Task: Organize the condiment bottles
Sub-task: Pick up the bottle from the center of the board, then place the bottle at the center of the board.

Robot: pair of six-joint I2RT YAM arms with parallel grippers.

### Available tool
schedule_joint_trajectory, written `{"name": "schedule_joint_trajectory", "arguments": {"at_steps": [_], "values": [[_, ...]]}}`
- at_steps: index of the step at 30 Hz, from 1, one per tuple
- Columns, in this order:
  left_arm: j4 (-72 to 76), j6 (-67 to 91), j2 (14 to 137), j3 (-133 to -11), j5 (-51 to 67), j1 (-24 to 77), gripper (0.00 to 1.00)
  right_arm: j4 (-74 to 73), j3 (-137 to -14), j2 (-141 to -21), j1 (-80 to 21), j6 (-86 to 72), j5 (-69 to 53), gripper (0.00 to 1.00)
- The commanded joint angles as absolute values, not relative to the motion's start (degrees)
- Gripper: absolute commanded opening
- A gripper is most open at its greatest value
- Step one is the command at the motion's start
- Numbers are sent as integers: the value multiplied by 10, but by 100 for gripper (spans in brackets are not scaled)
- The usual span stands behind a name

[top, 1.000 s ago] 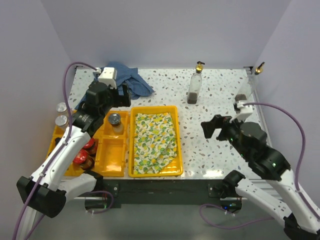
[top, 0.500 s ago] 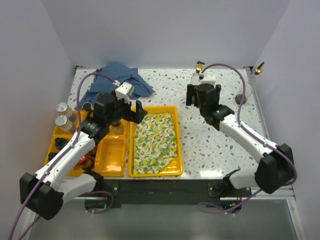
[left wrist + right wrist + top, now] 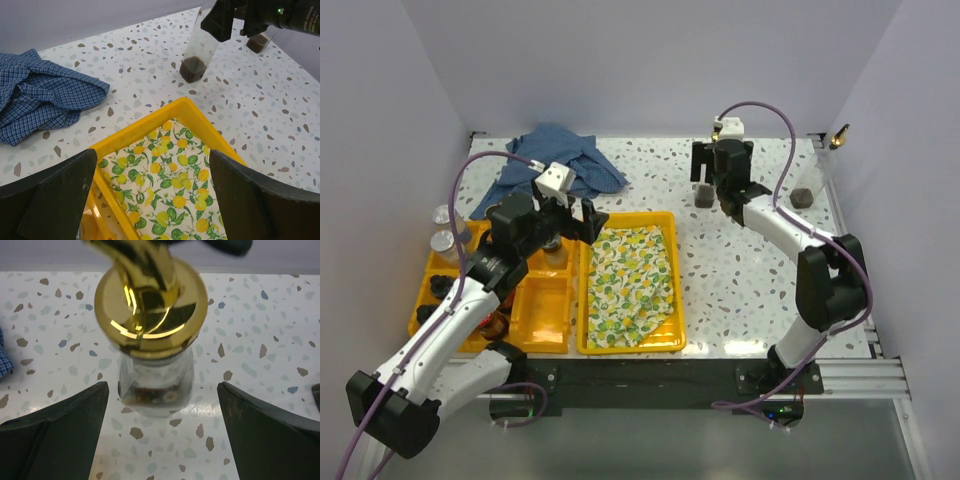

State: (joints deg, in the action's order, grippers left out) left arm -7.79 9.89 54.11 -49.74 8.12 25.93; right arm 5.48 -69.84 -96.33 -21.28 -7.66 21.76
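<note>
A clear glass bottle (image 3: 155, 387) with a gold pourer (image 3: 150, 300) and a little dark sauce at its foot (image 3: 703, 197) stands at the back of the table. My right gripper (image 3: 160, 440) is open, its fingers wide on either side of this bottle without touching it; the same gripper (image 3: 712, 178) hides the bottle's upper part from above. A second clear bottle (image 3: 803, 196) stands at the back right. Grey-capped shakers (image 3: 443, 228) stand in the compartment tray, and a red-lidded jar (image 3: 497, 322) shows under my left arm. My left gripper (image 3: 155, 200) hangs open near the lemon cloth, holding nothing.
A yellow tray (image 3: 582, 300) holds the lemon-print cloth (image 3: 630, 285); a compartment tray (image 3: 545, 310) lies to its left. A blue checked cloth (image 3: 555, 155) is bunched at the back left. Walls close in the table on three sides.
My right arm has swung from the near right to the back and come down around the gold-topped bottle. My left gripper has moved a little right and toward the front.
</note>
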Motion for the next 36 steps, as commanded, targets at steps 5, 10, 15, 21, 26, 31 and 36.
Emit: {"name": "schedule_joint_trajectory", "arguments": {"at_steps": [5, 10, 15, 21, 26, 31, 36], "values": [[-50, 99, 533, -494, 93, 260, 100, 108, -757, -1005, -193, -54, 167, 86], [-48, 101, 534, -494, 100, 260, 100, 111, -768, -1025, -193, -41, 157, 78], [-48, 100, 536, -493, 102, 259, 100, 107, -755, -1006, -192, -28, 162, 47], [-47, 100, 536, -491, 104, 260, 100, 86, -673, -913, -192, -13, 127, 31], [-44, 103, 533, -490, 109, 259, 100, 27, -569, -811, -193, -26, 119, 28], [-40, 105, 533, -487, 118, 260, 100, 16, -454, -656, -195, -81, 71, 28], [-41, 100, 524, -484, 105, 260, 100, 3, -364, -558, -209, -135, 72, 27]]}}
